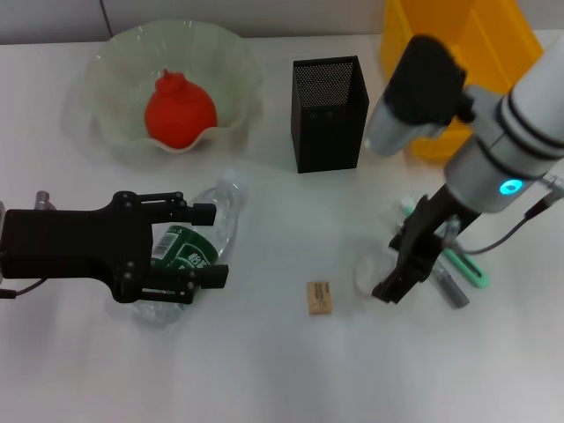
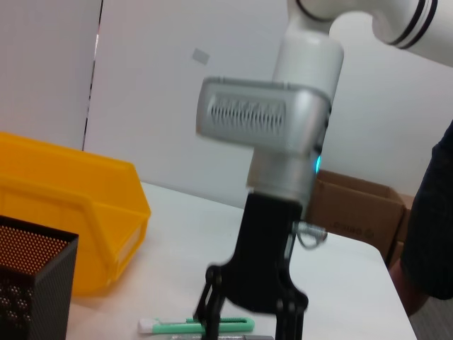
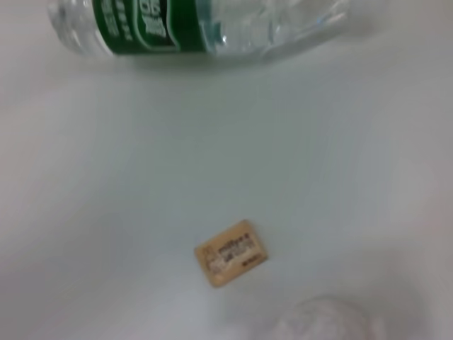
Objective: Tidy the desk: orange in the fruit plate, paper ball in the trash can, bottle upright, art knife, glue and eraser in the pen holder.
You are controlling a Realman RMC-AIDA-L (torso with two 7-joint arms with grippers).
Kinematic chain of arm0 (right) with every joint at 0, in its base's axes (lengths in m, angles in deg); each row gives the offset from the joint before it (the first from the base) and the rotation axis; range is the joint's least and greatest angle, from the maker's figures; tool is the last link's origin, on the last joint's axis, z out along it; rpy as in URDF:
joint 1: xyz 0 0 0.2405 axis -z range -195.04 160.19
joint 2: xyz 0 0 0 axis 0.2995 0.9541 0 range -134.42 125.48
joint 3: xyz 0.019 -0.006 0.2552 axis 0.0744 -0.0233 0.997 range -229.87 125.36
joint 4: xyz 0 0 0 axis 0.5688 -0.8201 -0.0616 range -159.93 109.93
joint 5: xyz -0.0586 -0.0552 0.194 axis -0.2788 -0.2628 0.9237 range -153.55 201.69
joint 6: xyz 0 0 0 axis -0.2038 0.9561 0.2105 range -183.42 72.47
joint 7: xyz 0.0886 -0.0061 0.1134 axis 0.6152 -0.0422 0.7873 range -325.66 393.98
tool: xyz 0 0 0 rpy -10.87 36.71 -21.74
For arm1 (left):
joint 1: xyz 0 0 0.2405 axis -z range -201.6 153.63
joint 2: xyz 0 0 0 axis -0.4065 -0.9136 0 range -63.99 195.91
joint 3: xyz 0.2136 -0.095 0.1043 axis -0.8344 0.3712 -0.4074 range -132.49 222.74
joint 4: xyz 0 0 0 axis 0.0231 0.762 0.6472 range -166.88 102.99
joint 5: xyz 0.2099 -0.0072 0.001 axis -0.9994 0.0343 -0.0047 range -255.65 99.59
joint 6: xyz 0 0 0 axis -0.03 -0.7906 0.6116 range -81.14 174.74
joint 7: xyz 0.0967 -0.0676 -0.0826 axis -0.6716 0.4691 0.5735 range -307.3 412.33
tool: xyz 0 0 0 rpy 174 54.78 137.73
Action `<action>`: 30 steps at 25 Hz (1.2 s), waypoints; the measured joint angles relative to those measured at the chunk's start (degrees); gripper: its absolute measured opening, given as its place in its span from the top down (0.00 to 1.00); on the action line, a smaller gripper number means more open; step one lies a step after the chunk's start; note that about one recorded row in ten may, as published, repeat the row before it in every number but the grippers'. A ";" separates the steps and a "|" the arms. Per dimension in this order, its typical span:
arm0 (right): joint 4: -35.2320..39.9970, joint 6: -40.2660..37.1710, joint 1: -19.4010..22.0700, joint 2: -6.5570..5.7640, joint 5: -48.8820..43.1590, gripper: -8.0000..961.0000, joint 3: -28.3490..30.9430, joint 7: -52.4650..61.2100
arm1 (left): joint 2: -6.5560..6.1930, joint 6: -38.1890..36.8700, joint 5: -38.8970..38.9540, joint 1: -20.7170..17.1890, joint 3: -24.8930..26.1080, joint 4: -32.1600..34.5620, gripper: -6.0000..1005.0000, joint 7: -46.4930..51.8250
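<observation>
Lying flat, bottle points its neck away from robot

We find open desk all round the eraser, yet the right gripper crowds the paper ball, while the left gripper hovers well above the lying bottle

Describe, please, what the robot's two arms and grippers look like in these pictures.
The left gripper is matt black and boxy, with slim black fingers and small silver fittings at its rear. The right arm is white and silver with black bands, a glowing cyan ring light and a thin grey cable; its right gripper is black.
</observation>
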 joint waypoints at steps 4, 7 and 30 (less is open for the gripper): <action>-1.15 1.62 -0.10 -0.01 1.06 0.20 -1.57 -0.59 | 0.03 0.01 0.00 -0.03 0.33 0.00 0.19 -0.07; -0.91 1.58 0.19 -0.03 1.89 0.20 -1.63 -1.03 | -0.04 0.03 0.00 -0.18 0.36 0.00 0.19 -0.08; 26.93 5.89 10.36 -0.45 2.49 0.49 42.57 -5.98 | 0.13 -1.14 0.06 0.34 3.16 -0.24 0.19 -0.54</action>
